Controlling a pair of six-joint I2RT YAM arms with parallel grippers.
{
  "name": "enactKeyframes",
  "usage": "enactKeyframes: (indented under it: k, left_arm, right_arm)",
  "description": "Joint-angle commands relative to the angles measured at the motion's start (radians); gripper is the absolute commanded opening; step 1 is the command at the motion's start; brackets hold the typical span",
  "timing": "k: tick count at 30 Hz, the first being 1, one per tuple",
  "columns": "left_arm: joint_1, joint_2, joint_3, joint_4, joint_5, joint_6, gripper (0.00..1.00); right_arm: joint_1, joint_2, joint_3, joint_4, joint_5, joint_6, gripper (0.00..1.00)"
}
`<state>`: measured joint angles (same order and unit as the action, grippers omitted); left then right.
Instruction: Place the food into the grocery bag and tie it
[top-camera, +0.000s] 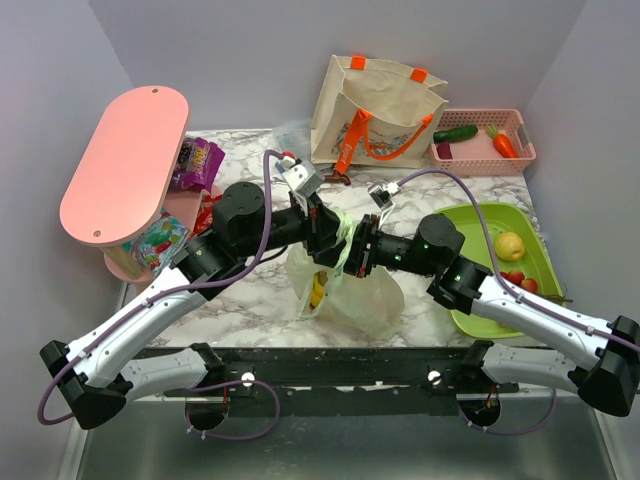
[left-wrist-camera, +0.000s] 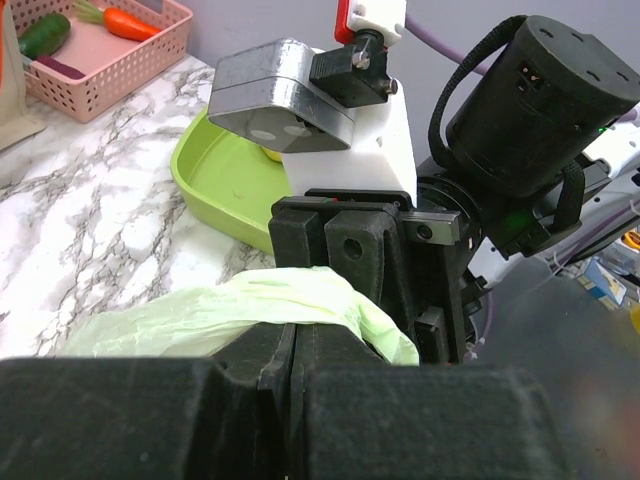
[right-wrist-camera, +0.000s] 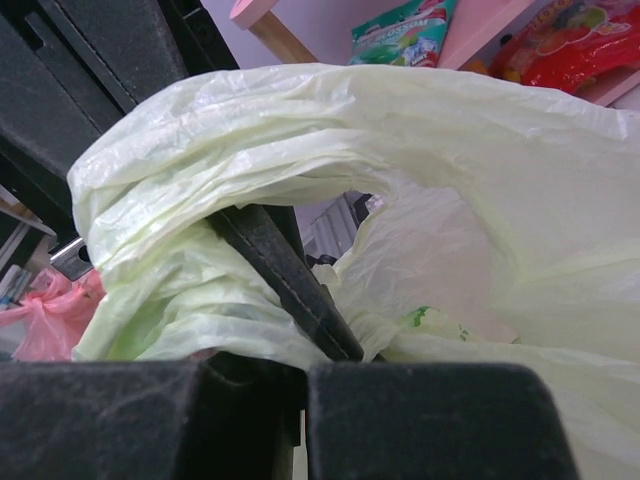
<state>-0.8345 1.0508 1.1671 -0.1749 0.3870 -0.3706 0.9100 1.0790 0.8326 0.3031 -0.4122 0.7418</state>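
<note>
The left gripper is clamped tight, jaws pressed together on nothing, with a bunched strip of the grocery bag looped around them. In its own wrist view the pale green film passes over the closed fingers and runs away to the left. The body of the bag sags on the table directly below both grippers, and the yellow banana bunch shows through the film under them, so at least part of the food is loaded.

The right gripper meets the left one nose to nose, just beside it. Its jaws are drawn together too, and its wrist view shows a loop of bag handle arching over and gathering down into its closed fingers. It appears to pinch the bag.

With a handle looped around the left gripper, the right one pinching the bag, and the two held close above the bag, the work seems to have reached the tying step. No knot is visible and the handle wrapped around the left gripper's fingers is not yet pulled through.

Well off to the right of the right gripper, a yellow citrus and some small red pieces lie on the green tray, outside the bag. Loading therefore looks incomplete, and both that and the knot remain to be done.
</note>
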Motion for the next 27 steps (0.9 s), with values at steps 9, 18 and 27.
enactKeyframes:
  k: [9, 18, 27]
  left_arm:
    - [-0.012, -0.04, -0.052, -0.041, -0.031, -0.001, 0.0]
    - [-0.011, -0.097, -0.098, -0.046, -0.049, -0.009, 0.0]
    - [-0.012, -0.144, -0.13, -0.049, -0.053, -0.019, 0.0]
  right_arm:
    - [0.015, -0.05, 0.041, -0.105, 0.028, -0.027, 0.01]
    - [0.015, -0.057, 0.116, -0.281, 0.062, -0.066, 0.01]
    - [0.016, -0.066, 0.159, -0.406, 0.081, -0.093, 0.01]
